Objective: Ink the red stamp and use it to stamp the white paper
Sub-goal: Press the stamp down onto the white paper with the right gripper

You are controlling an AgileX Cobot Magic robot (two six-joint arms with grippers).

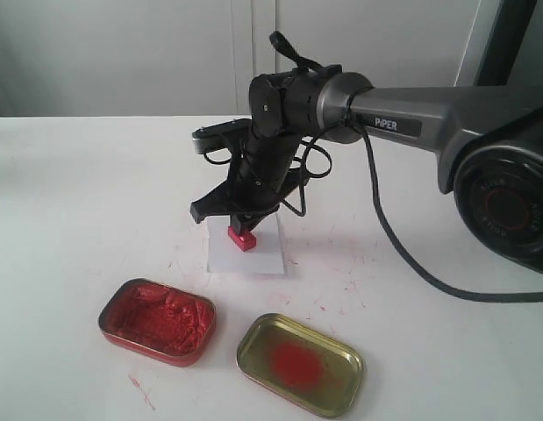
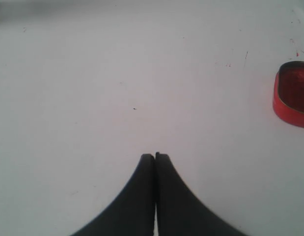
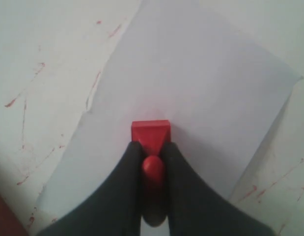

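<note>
My right gripper [image 1: 241, 221] [image 3: 152, 147] is shut on the knob of the red stamp [image 1: 243, 238] [image 3: 151, 133]. The stamp's square base rests on the white paper [image 1: 262, 253] [image 3: 191, 88], near the sheet's middle. No imprint shows on the sheet around the stamp. The left gripper [image 2: 155, 156] is shut with nothing between its fingers, over bare white tabletop, and is outside the exterior view.
A red-paste-filled tin [image 1: 157, 320] [image 2: 292, 94] lies in front of the paper on the left. The gold tin lid [image 1: 299, 363] with a red smear lies to its right. Red flecks mark the white tabletop [image 1: 78, 193]. A black cable [image 1: 403, 254] trails from the right arm.
</note>
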